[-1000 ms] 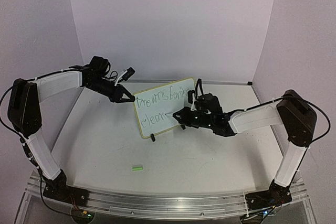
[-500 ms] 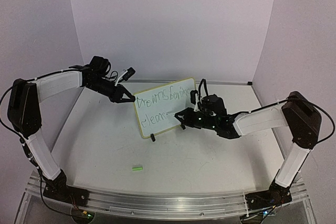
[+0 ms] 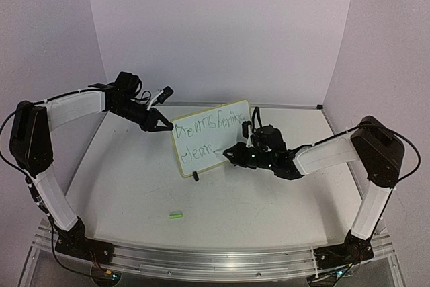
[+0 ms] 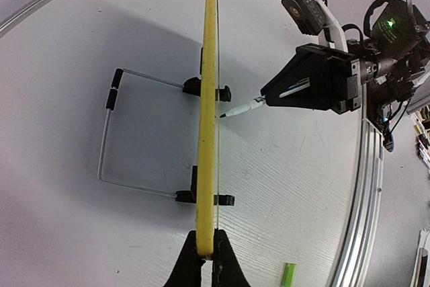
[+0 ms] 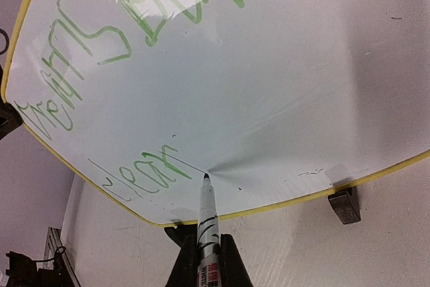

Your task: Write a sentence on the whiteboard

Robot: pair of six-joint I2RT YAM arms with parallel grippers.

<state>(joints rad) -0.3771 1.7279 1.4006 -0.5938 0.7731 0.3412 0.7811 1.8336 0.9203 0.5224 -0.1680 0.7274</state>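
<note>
Right wrist view showed the right end effector (image 5: 201, 260) clamping a white marker (image 5: 207, 216), tip on the glossy yellow-framed whiteboard (image 5: 289, 85) beside the green sentence (image 5: 144, 169), while the left end effector (image 4: 204, 257) pinched its edge to steady it.

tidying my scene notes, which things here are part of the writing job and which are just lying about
In use: whiteboard; green sentence; marker in the right end effector; left end effector pinching the board's edge.
Lying about: small green piece on the table.
</note>
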